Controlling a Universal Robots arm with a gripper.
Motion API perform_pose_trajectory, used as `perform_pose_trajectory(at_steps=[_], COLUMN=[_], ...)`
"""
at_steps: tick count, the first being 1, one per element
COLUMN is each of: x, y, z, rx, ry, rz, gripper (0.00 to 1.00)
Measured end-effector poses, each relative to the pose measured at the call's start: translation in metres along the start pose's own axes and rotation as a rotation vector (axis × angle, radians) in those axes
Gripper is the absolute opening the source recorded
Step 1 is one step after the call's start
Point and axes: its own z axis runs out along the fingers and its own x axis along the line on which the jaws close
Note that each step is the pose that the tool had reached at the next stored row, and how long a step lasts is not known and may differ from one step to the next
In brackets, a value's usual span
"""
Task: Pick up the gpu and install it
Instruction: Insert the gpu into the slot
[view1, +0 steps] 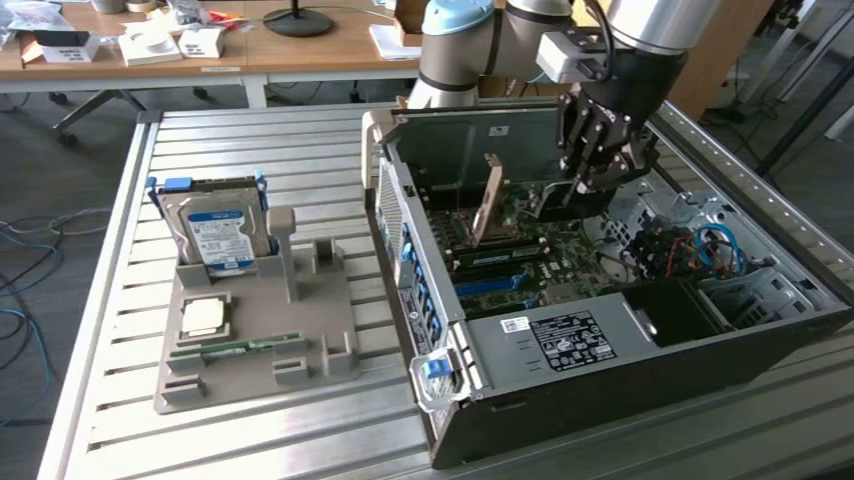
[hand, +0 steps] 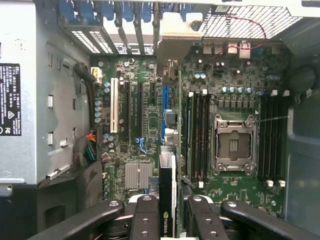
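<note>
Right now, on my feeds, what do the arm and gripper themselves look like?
The arm is silver-grey tubing with pale blue joint caps. A white box with a black cable sits at the wrist. The gripper is black, its fingers built of linked bars with round pins.

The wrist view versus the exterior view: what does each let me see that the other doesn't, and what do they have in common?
Wrist view's own: the gpu seen edge-on, held between the fingers of the gripper, and the open processor socket on the board. Exterior view's own: the slatted table, the grey holder with a hard drive standing in it, and the robot arm. Shared: the open computer case, its green motherboard, and the gripper reaching inside.
</note>
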Motion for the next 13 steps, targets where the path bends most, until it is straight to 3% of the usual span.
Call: perform_pose_trajectory(at_steps=[13], x=[0.000], y=[-0.0003], z=[0.0130], rx=[-0.0001], ry=[0.0000], rz=[0.000], gripper=[0.27])
